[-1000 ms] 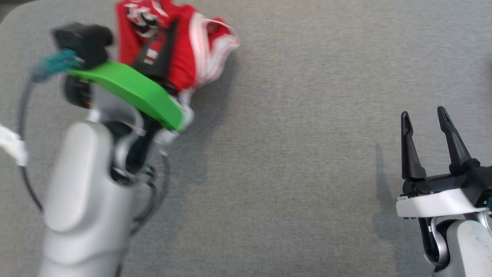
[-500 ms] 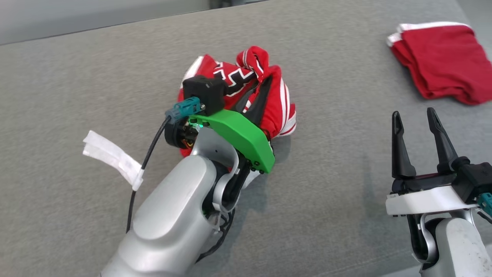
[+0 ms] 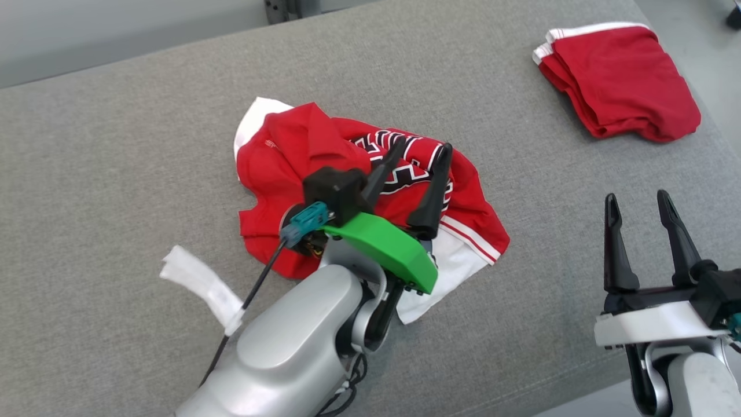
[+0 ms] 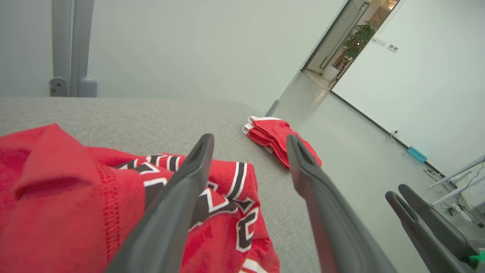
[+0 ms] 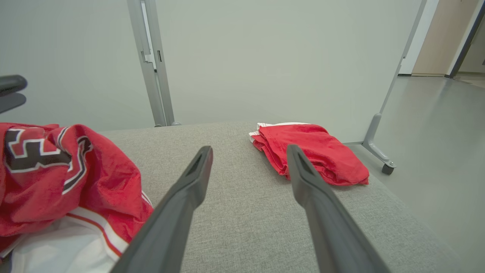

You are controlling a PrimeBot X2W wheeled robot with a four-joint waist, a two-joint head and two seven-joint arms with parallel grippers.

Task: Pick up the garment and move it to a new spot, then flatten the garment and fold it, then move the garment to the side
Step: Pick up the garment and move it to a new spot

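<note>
The garment (image 3: 301, 150) is a red jersey with black-and-white lettering and white trim. It lies crumpled in a heap on the grey padded surface (image 3: 116, 145). My left gripper (image 3: 422, 146) hovers just over the heap's right part, open, with nothing between its fingers. In the left wrist view the left gripper (image 4: 250, 139) stands apart above the garment (image 4: 57, 189). My right gripper (image 3: 637, 198) is open and empty at the lower right, well clear of the heap. The right wrist view has the right gripper (image 5: 249, 149) over bare surface, with the garment (image 5: 45, 174) to its left.
A folded red garment (image 3: 619, 81) lies at the far right corner, near the surface's edge, also in the wrist views (image 4: 280, 138) (image 5: 314, 151). A white tape tag (image 3: 202, 284) hangs on the left arm's cable. Floor and a doorway lie beyond the right edge.
The head camera has shifted. My left gripper went from shut on the garment to open, and the garment now lies spread lower on the surface. The right gripper stayed open.
</note>
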